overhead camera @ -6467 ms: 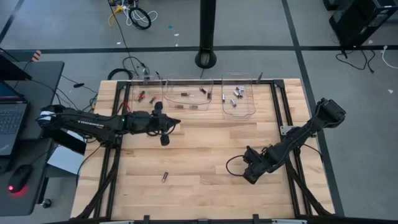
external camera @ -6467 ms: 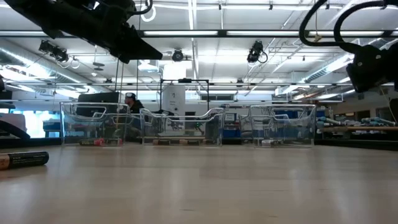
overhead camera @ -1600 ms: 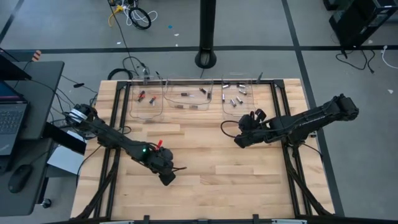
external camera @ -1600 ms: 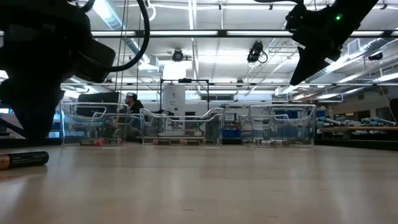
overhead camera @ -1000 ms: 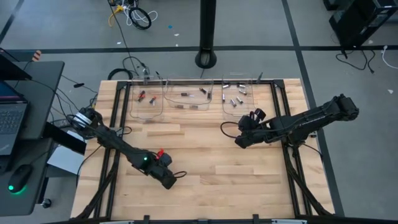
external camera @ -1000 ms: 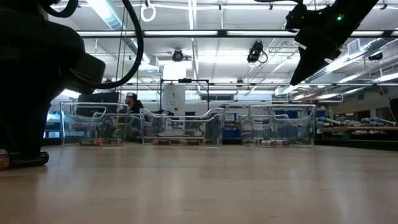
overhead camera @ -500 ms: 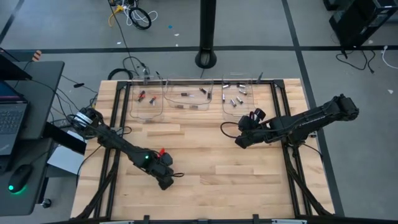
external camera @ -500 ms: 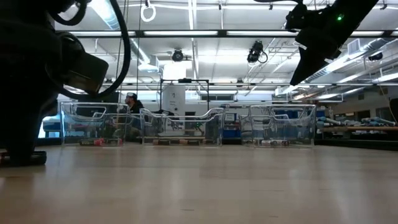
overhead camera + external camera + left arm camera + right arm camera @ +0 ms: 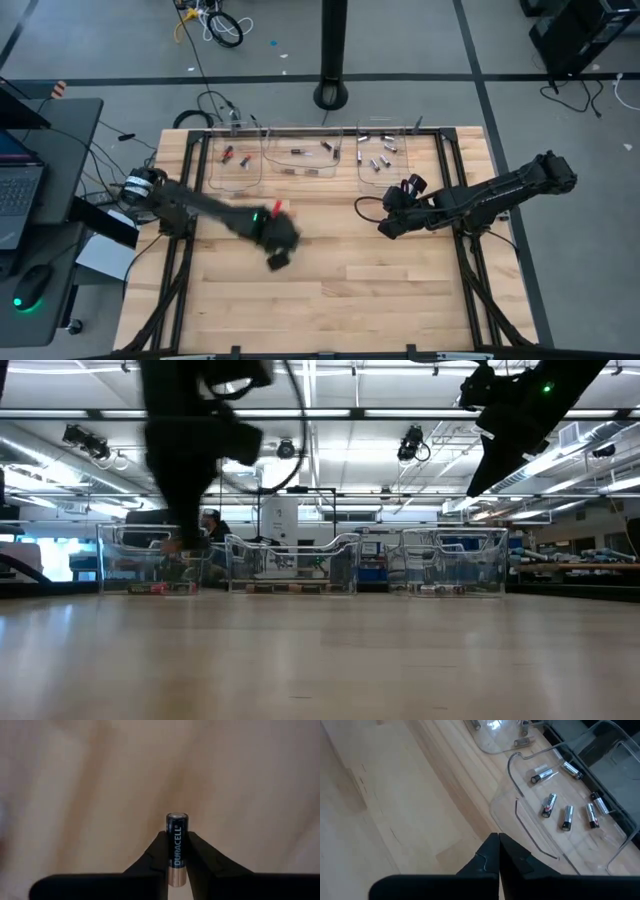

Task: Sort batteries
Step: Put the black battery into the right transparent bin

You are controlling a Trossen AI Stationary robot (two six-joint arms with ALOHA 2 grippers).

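My left gripper (image 9: 279,257) hangs blurred over the middle-left of the table, shut on a black battery with a copper end (image 9: 177,837). In the low view its arm (image 9: 190,460) stands in front of the left bin. My right gripper (image 9: 385,228) waits shut in the air right of centre, its fingertips (image 9: 498,845) closed on nothing. Other batteries (image 9: 549,805) lie on the floors of three clear bins along the far edge. My left gripper pinches the battery's two sides (image 9: 176,862) between its two fingers (image 9: 155,855). The battery lies along the fingers, copper end back between them, black end jutting past the tips. The fingers point steeply down, and the battery is clear of the table.
Three clear plastic bins stand in a row at the far edge: left (image 9: 237,160), middle (image 9: 303,158), right (image 9: 385,160). Black frame rails (image 9: 455,190) run along the table's sides. Bare wood (image 9: 330,300) fills the near half.
My left gripper has taken the battery off the near-left part of the table. It has risen and swung toward the far edge and a little right, rolling as it went. The battery that lay on the wood is now lifted clear.
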